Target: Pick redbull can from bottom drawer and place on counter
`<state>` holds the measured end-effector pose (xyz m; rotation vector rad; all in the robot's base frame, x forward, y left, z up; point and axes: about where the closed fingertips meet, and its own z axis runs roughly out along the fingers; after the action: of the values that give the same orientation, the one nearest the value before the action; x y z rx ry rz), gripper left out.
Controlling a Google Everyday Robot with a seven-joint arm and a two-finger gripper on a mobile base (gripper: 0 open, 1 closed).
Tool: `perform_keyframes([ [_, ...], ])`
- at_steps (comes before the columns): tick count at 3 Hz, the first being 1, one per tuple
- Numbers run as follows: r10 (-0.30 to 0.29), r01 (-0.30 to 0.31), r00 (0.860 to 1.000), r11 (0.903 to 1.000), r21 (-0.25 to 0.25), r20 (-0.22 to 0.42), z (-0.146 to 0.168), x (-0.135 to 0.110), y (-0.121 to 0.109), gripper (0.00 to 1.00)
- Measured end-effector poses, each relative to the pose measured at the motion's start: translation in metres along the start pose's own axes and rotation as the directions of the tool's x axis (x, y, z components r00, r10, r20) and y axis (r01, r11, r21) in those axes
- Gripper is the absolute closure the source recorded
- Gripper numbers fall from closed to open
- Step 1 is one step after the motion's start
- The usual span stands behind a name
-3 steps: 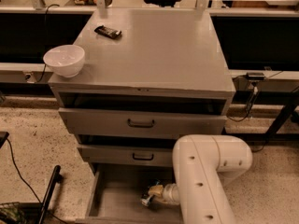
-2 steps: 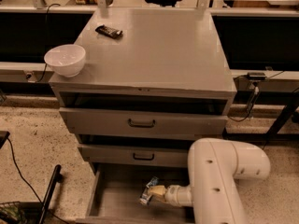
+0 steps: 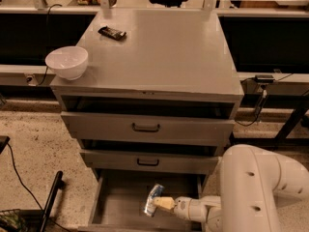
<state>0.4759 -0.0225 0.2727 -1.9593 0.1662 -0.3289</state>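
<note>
The redbull can (image 3: 152, 199), blue and silver, is tilted inside the open bottom drawer (image 3: 116, 209), near its middle. My gripper (image 3: 163, 204) reaches in from the right on the white arm (image 3: 251, 192) and is shut on the can, holding it a little above the drawer floor. The counter (image 3: 169, 52) is the broad grey top of the cabinet, well above the gripper.
A white bowl (image 3: 67, 62) sits on the counter's front left corner. A dark flat snack bar (image 3: 112, 33) lies at the back left. Two shallower drawers with black handles (image 3: 146, 127) are above the bottom drawer. A black pole (image 3: 50, 202) lies on the floor at left.
The arm has shifted right and the gripper has lifted the can slightly and tilted it, keeping it near the drawer's middle.
</note>
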Motion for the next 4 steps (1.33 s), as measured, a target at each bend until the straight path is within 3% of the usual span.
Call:
perform_keyframes([
  [1, -0.086, 0.086, 0.996, 0.9962, 0.014, -0.027, -0.022, -0.010, -0.042, 1.00],
  [2, -0.181, 0.185, 0.981, 0.9815, 0.050, -0.070, -0.054, -0.007, -0.092, 1.00],
  [3, -0.233, 0.242, 0.965, 0.9683, 0.063, -0.116, -0.087, 0.000, -0.124, 1.00],
  [4, -0.307, 0.323, 0.939, 0.9427, 0.085, -0.157, -0.134, 0.017, -0.171, 1.00],
])
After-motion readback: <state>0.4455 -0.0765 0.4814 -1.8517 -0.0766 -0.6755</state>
